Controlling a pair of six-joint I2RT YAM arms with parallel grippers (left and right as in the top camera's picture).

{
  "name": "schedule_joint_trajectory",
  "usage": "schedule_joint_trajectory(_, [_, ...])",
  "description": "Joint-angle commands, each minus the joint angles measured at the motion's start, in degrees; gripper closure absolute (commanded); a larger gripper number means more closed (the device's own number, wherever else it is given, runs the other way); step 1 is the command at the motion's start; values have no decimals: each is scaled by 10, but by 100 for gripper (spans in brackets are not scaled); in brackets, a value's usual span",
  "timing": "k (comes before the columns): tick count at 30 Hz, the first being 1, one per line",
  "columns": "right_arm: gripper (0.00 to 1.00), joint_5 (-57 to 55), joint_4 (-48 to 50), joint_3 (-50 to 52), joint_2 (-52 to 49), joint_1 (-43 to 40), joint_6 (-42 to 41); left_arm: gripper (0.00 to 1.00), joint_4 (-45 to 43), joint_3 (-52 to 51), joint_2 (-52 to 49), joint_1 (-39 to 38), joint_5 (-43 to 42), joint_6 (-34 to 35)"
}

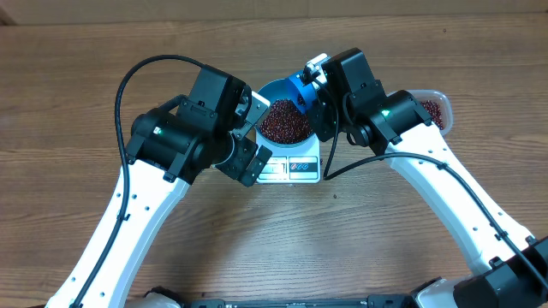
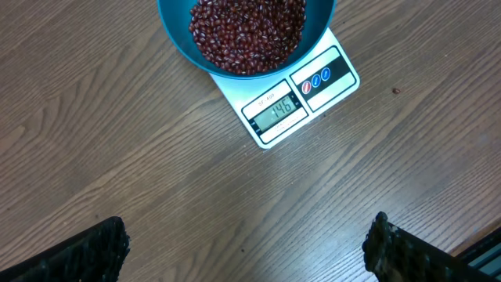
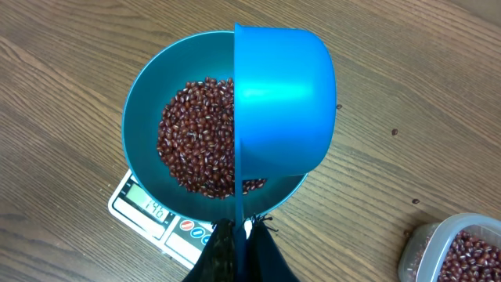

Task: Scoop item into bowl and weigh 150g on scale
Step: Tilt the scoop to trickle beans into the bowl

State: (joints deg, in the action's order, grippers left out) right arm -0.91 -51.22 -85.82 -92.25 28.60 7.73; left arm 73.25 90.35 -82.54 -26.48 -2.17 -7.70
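Wood-grain table (image 2: 117,157), both arms reaching toward the middle.

Small flat white square kitchen scale (image 2: 301,98) sits on the table, display panel and buttons along its near edge. In the left wrist view the display reads 146.

Round, deep teal bowl (image 3: 145,102) stands on the scale platform and covers most of it; only the display strip shows past the rim.

Small dark red-brown beans (image 3: 192,137) lie as a loose heap in the bottom of the bowl, well below its rim.

Right gripper (image 3: 237,235): fingers pressed together, pinching the thin handle of a small blue plastic scoop (image 3: 286,94). The scoop is turned on its side above the right half of the bowl, mouth facing the bowl's centre and rounded back to the right. Its inside can be partly seen from the overhead view.

Left gripper (image 2: 246,254): fingers spread wide, nothing between them. It hangs above the scale's left edge near the display, beside the bowl.

Clear rounded-rectangle plastic tub (image 3: 427,233) sits on the table to the right, well apart from the scale, with more of the same beans in it.

A few stray beans (image 3: 394,131) are scattered on the table between bowl and tub.
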Motion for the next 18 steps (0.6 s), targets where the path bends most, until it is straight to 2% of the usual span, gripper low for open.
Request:
schedule_joint_trajectory(1, [96,-7,1,-17,15,4,4,0,0,-1,2,2,-6,-9])
schedule_joint_trajectory(11, [96,15,-3,-17,15,4,4,0,0,-1,2,2,-6,-9])
schedule_joint_trajectory(13, [96,37,-11,-17,15,4,30,0,0,-1,2,2,-6,-9])
schedule_joint_trajectory(18, [96,7,0,-17,15,2,15,0,0,-1,2,2,-6,-9])
